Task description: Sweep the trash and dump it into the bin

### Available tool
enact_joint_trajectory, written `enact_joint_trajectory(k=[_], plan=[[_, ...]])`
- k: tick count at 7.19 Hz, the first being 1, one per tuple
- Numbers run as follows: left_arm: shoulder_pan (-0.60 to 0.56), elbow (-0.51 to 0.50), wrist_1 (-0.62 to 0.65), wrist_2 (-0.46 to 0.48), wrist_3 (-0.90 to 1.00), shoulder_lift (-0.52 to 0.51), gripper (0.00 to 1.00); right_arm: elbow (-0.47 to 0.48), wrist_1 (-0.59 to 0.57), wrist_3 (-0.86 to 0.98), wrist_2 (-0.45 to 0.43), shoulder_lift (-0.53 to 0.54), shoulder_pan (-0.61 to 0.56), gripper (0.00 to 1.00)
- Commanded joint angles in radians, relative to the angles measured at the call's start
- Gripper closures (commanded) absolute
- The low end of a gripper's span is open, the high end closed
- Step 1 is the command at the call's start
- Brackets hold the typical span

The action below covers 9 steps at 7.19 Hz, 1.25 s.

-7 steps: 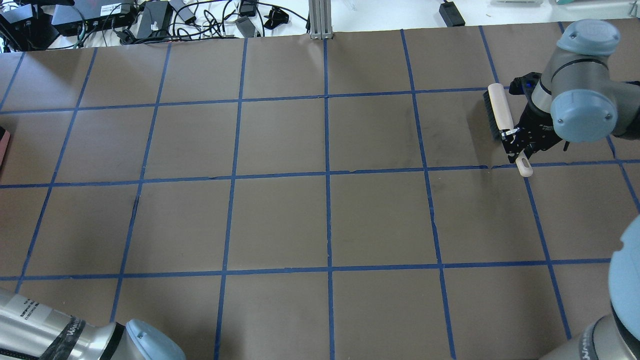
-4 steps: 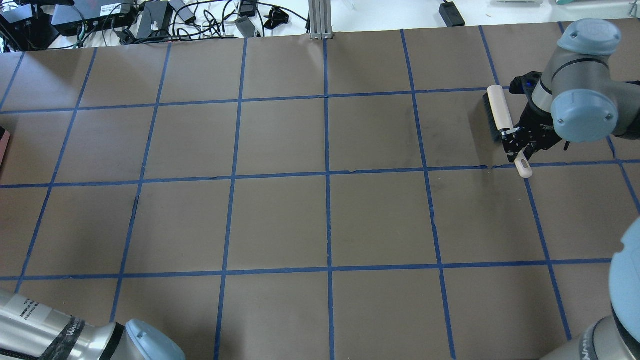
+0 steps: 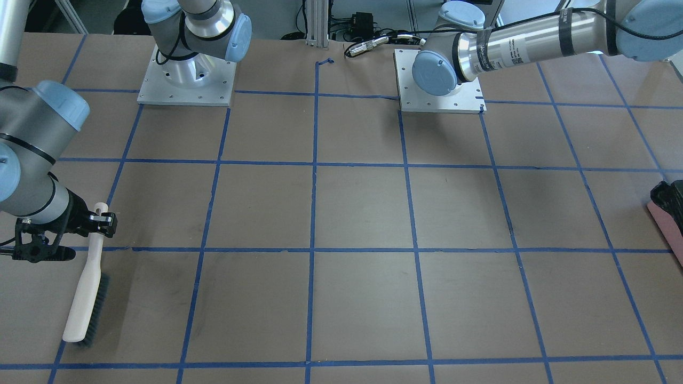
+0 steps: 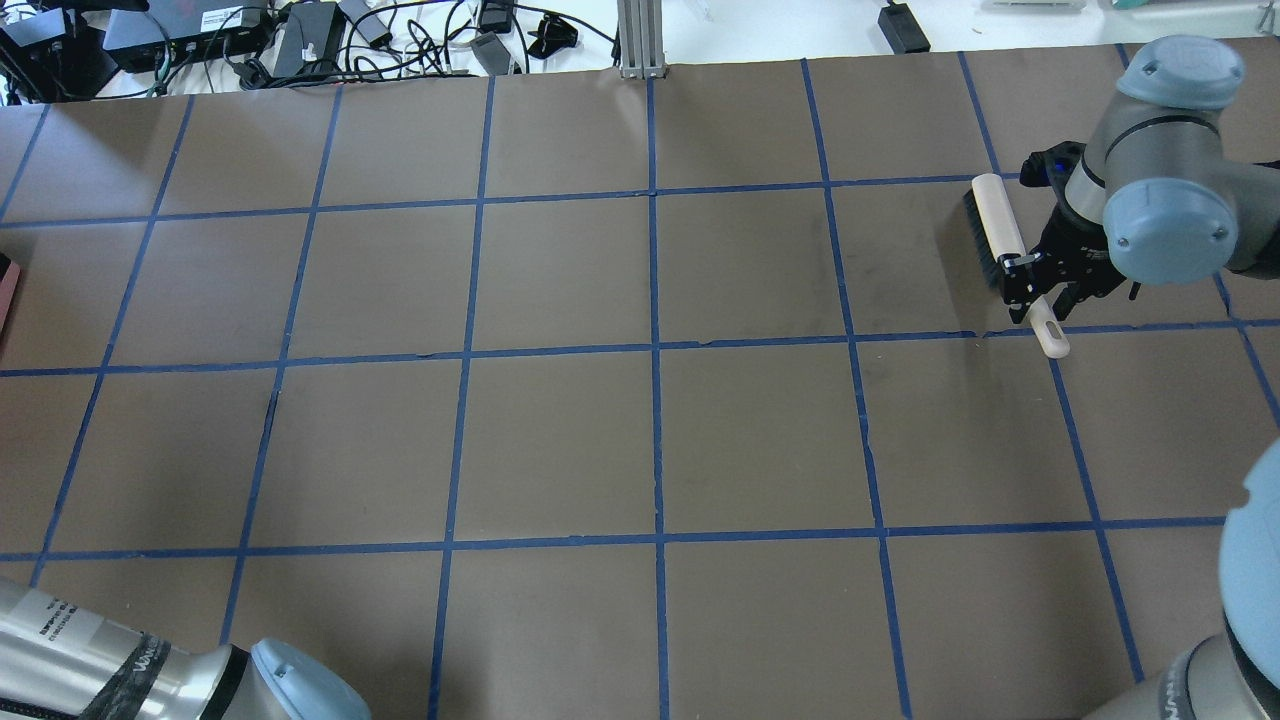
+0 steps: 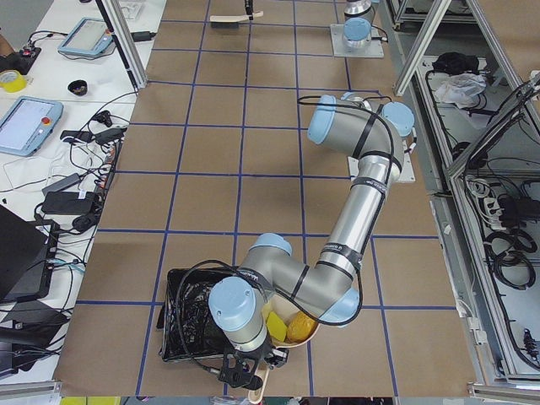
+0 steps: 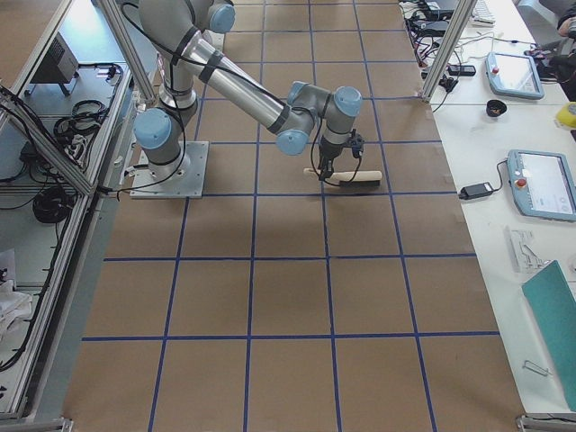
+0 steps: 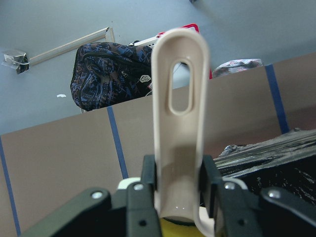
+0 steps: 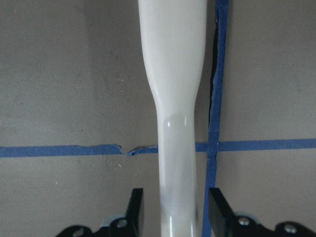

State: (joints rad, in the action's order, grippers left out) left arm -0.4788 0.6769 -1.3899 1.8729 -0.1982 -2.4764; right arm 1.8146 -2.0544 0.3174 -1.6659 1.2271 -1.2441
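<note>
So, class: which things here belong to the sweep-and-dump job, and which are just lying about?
Job: brush at the right hand; dustpan in the left hand, carrying trash; bin.
Lying about: cables, teach pendants, patterned bag.

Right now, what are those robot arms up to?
The left gripper clamps the long beige plastic dustpan, with yellow and golden-brown trash pieces in it, beside the black-bagged pink bin. The right gripper is open around the cream, black-bristled brush's handle; the brush lies on the brown gridded table.
</note>
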Motion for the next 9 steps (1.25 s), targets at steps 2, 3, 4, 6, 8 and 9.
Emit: enact_joint_trajectory(k=[2,3,4,6,8,9], plan=[[-0.001,0.006,-0.032,0.000,0.008,0.001,1.00,-0.001,-0.001,-0.001,0.000,0.000,0.000,0.44],[0.000,0.006,-0.034,0.003,0.022,0.002,1.00,0.000,-0.001,-0.001,0.000,0.000,0.000,0.42],[0.000,-0.002,-0.017,0.011,0.026,-0.001,1.00,-0.001,-0.009,-0.001,-0.002,0.000,0.000,0.29],[0.000,-0.029,-0.001,0.009,0.023,0.004,1.00,-0.012,-0.010,-0.003,0.000,0.041,0.000,0.00],[0.000,-0.095,0.002,-0.050,0.010,0.001,1.00,-0.011,0.002,-0.001,-0.003,0.098,0.000,0.00],[0.000,-0.097,0.006,-0.052,0.008,-0.006,1.00,-0.009,0.011,-0.003,-0.002,0.110,-0.002,0.00]])
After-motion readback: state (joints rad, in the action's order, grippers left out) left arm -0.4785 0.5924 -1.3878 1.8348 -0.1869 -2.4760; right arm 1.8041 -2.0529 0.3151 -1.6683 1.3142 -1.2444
